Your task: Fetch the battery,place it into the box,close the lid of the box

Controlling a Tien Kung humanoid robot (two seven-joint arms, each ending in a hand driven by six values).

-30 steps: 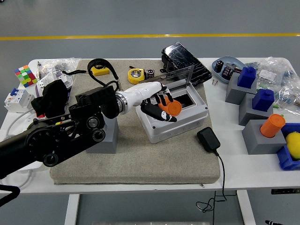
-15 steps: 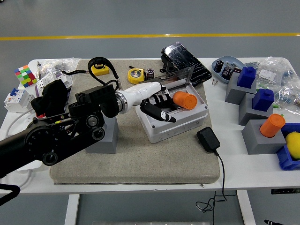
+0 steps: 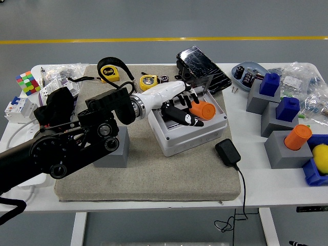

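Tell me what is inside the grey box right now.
An orange battery lies in the grey box, with the left hand reaching in beside it. The hand covers part of the opening, so anything beneath stays unseen.

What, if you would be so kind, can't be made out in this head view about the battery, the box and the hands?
- Left hand: whether its fingers touch the orange battery; they overlap it.
- Grey box: the interior, hidden by hand and battery.
- Clear lid: edges faint, seen through.
- Right hand: outside the frame.
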